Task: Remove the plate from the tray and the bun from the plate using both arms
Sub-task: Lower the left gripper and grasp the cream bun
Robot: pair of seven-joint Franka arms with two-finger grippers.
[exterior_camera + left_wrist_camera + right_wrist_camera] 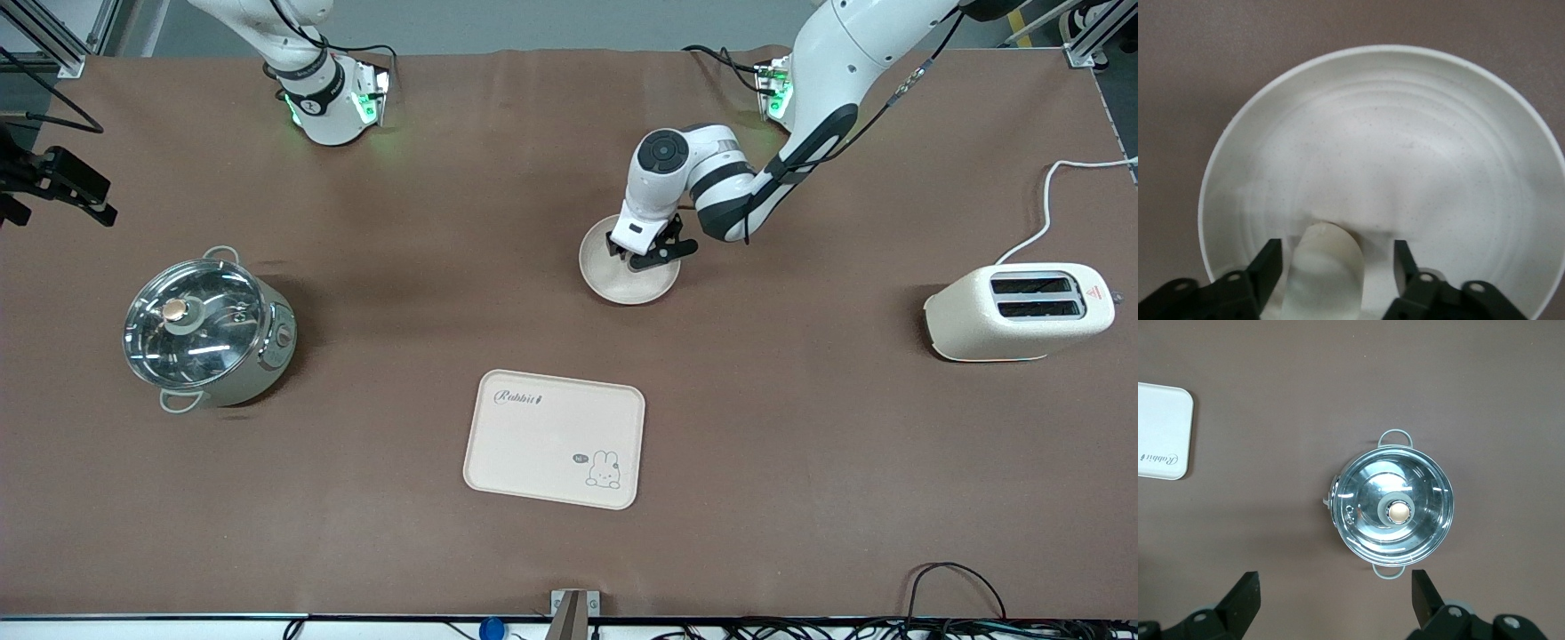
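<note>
Plate (613, 277) sits on your desk (800, 462), farther from the front camera than the rabbit tray (553, 438). Your left end effector (1338, 257) is down inside it, fingers spread either side of the pale bun (1325, 267), not clamped. Your right end effector (1335, 597) waits high over the lidded pot (1393, 512), released.

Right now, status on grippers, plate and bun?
Left gripper down on plate, fingers either side of bun. Right gripper open, waiting high above pot. Tray nearer camera, nothing between.
</note>
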